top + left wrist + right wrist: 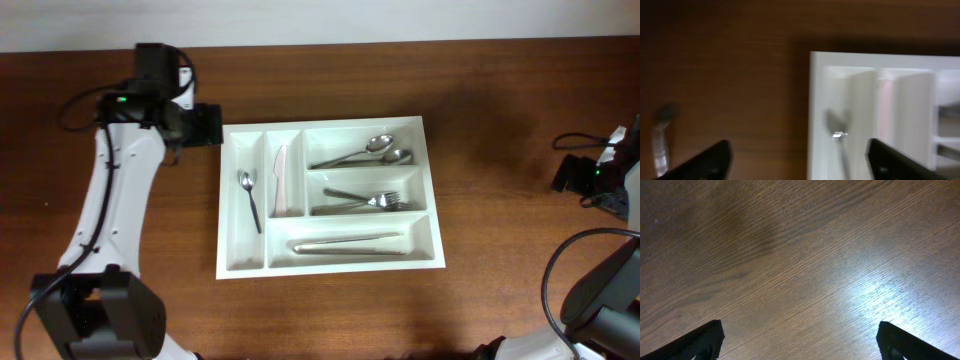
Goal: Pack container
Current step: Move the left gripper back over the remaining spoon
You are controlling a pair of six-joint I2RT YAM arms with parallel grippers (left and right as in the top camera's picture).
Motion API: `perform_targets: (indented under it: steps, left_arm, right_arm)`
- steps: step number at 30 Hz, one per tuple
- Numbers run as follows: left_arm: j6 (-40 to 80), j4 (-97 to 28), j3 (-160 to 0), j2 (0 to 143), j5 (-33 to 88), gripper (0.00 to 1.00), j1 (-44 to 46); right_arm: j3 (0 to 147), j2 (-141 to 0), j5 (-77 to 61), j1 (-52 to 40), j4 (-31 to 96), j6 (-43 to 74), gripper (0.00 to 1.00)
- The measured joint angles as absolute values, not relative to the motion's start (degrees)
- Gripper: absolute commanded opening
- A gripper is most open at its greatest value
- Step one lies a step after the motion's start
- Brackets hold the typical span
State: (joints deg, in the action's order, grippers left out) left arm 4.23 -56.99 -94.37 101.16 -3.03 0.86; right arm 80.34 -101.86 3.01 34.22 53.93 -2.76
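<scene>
The container (222,215) is a large white cutlery tray in the middle of the table. Its left narrow compartment holds a small spoon (249,195). The second narrow one holds a pale plastic knife (283,180). The wide compartments hold two spoons (362,153), forks (365,201) and knives (350,245). My left gripper (207,125) is open and empty just outside the tray's far left corner. In the left wrist view the gripper (800,165) spans the tray's wall (815,100), with the small spoon (838,135) between the fingers. My right gripper (565,176) is open and empty over bare wood (800,342).
The table is dark wood. A blurred greyish object (660,137) lies at the left edge of the left wrist view; I cannot tell what it is. Black cables run by both arm bases, at the far left (75,105) and the far right (575,140).
</scene>
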Motion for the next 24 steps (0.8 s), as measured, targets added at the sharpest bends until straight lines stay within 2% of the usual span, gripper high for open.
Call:
perform_targets:
  steps: [1, 9, 24]
  left_arm:
    - [4.03, -57.71, -94.52, 100.88, -4.29, 1.00, 0.12]
    - [3.86, -62.39, -94.52, 100.55, -11.97, 0.99, -7.66]
    - [2.68, -60.93, -93.19, 100.49, -13.96, 0.99, -26.96]
  right_arm:
    - [80.34, -101.86, 3.01, 34.22, 53.93, -2.76, 0.99]
    - [80.34, -101.86, 3.01, 34.22, 53.93, -2.79, 0.99]
    - [80.34, -101.86, 3.01, 34.22, 53.93, -2.79, 0.99]
